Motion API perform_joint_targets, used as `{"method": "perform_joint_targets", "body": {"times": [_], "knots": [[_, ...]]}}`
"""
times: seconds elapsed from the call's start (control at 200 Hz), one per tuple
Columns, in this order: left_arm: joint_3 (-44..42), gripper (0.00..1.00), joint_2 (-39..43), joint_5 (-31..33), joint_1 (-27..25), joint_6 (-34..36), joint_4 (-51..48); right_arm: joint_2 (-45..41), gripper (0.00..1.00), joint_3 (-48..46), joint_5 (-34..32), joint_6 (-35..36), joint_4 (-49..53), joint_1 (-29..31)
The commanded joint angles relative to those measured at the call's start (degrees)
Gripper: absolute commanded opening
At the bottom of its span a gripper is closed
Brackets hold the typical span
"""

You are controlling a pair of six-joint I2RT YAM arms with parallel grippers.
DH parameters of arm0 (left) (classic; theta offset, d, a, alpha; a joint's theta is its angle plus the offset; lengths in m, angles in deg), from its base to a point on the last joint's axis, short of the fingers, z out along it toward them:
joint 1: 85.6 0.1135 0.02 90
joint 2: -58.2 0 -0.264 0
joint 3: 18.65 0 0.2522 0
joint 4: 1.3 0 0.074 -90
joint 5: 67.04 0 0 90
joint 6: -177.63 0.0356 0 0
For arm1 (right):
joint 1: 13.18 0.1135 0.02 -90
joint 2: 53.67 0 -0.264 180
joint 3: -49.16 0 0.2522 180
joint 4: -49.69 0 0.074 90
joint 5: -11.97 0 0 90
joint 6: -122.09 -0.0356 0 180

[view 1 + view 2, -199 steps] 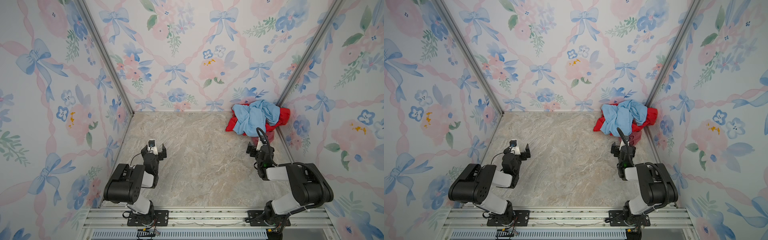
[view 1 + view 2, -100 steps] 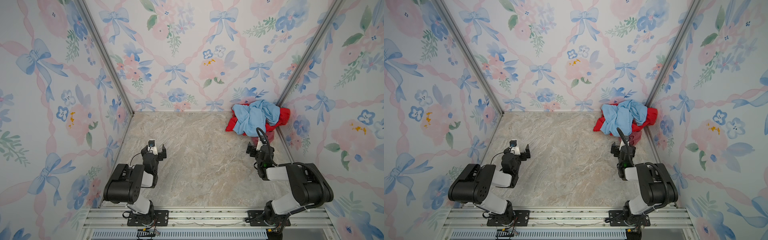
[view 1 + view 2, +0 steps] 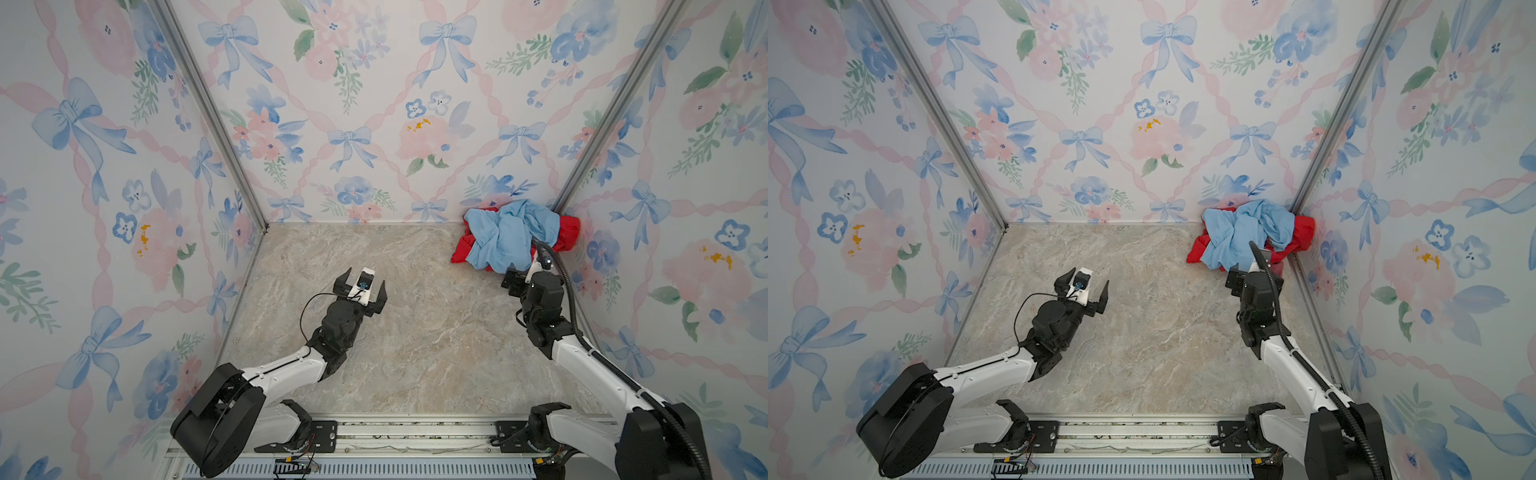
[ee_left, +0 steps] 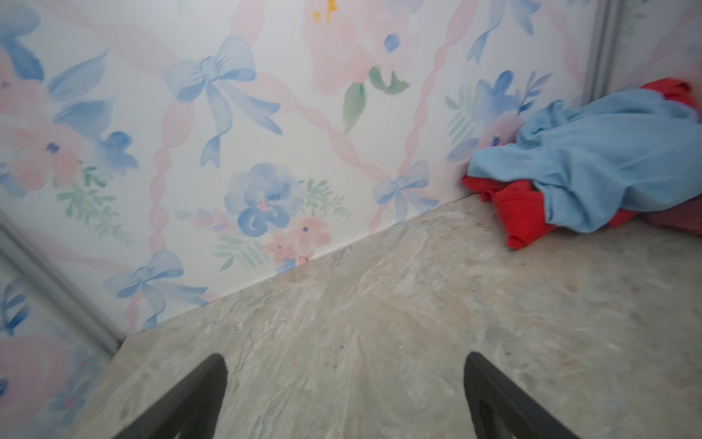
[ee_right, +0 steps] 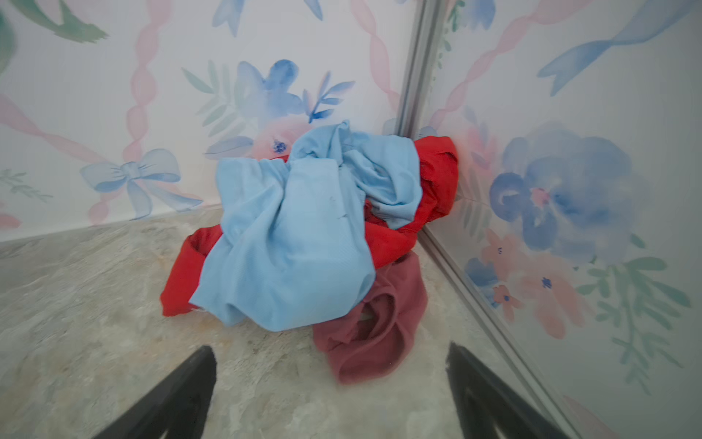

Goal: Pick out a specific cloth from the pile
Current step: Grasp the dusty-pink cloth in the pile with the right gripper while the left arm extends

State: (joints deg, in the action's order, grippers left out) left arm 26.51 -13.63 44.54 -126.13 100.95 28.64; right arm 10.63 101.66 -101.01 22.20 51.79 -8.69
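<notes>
Both arms have unfolded and reached forward since a second ago: the right claw (image 5: 329, 346) has come up to the pile (image 3: 513, 232), and the left claw (image 3: 365, 277) has swung out over the middle of the tabletop (image 3: 415, 340). The maroon-pink cloth (image 5: 376, 315) lies at the near edge of the pile, in the far right corner of the tabletop. It is tucked partly under the light blue cloth (image 5: 288, 243), which drapes over the top. The red cloth (image 5: 182, 270) shows beneath and behind the blue one, pressed against the flowered walls (image 3: 353, 124). In the right wrist view the near fold of the maroon-pink cloth sits between the right claw's wide-open fingers (image 5: 178, 391); whether they touch it cannot be told. The left claw also stands wide open, holding nothing, well apart from the pile.
</notes>
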Motion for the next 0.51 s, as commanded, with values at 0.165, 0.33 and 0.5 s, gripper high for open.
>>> {"method": "perform_joint_targets", "body": {"times": [0.165, 0.33, 0.5], "knots": [[38.4, 0.98, -16.5, -4.2, -15.5, 22.7, -48.0, 18.2, 0.92, 17.3, 23.0, -15.8, 29.3, -17.1], [25.3, 0.98, -16.1, -12.8, -14.6, 26.4, -29.6, 27.3, 0.75, 22.6, 24.9, -14.1, 27.0, -18.3], [22.1, 0.98, -14.0, -15.8, -15.5, 23.7, -26.3, 34.7, 0.62, 26.8, 26.2, -14.4, 26.0, -20.1]]}}
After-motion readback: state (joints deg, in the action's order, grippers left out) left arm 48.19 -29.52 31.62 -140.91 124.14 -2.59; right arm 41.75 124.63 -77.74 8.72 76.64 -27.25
